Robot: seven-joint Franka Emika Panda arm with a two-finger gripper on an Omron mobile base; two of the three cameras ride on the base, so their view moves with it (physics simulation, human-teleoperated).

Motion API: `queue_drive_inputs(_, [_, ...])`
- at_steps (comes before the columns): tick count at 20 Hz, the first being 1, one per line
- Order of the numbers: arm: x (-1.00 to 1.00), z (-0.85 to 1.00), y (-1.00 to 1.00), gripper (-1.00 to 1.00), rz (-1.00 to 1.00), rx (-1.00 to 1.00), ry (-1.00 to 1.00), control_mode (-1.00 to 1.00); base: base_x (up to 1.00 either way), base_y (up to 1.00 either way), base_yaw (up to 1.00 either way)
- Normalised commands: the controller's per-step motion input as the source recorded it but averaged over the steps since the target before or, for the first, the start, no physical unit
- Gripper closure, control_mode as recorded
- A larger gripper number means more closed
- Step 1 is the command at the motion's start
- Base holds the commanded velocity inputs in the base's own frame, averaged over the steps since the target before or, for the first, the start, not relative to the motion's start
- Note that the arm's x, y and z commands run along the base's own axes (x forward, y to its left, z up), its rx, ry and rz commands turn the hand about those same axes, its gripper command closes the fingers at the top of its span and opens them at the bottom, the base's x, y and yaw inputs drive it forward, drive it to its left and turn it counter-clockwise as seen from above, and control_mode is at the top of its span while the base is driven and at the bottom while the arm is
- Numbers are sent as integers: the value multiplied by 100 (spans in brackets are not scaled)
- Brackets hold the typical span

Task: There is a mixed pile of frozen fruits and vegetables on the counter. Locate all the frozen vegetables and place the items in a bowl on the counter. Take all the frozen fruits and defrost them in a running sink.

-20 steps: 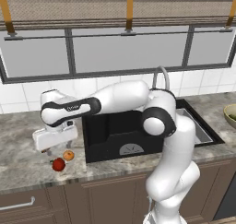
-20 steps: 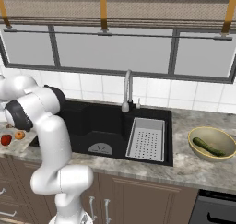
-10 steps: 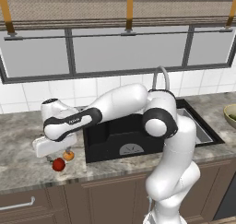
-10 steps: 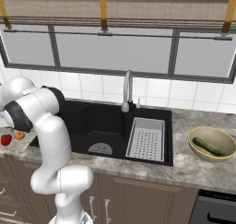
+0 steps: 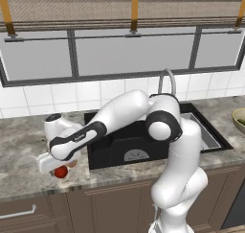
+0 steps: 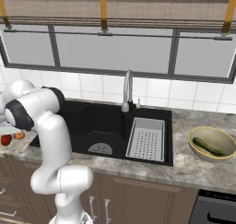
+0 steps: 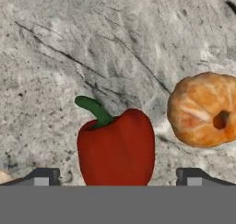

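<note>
My gripper (image 7: pixel 117 178) is open and hangs low over the counter (image 5: pixel 24 150), left of the sink (image 6: pixel 101 126). One fingertip stands on each side of a red, pepper-shaped item with a curved green stem (image 7: pixel 116 149). This red item (image 5: pixel 60 172) lies just under the hand. A small round orange (image 7: pixel 205 109) rests beside it, apart from the fingers, and the orange (image 6: pixel 20 135) also shows at the counter's left end. Far right, the yellowish-tan bowl (image 6: pixel 213 144) holds the dark green stick (image 6: pixel 208 146). The banana is out of view.
A grey perforated tray (image 6: pixel 147 138) fills the right part of the black basin, in front and to the right of the tall curved tap (image 6: pixel 126 91). The counter's front edge runs just in front of the red item. White tiles and a window back the worktop.
The hand has come down toward the counter over the red item, a little lower in each frame. The fruits and the bowl have not moved.
</note>
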Motion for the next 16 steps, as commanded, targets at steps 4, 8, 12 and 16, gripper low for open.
queue_drive_inputs(4, [0,-29,0,-100,0,0,-2,-100,0,0,0])
queue_drive_inputs(8, [-1,-24,2,100,0,1,-2,-100,0,0,0])
queue_drive_inputs(12, [0,0,0,100,0,0,-1,-100,0,0,0])
queue_drive_inputs(16, [-6,18,-9,100,-4,-4,2,-100,0,0,0])
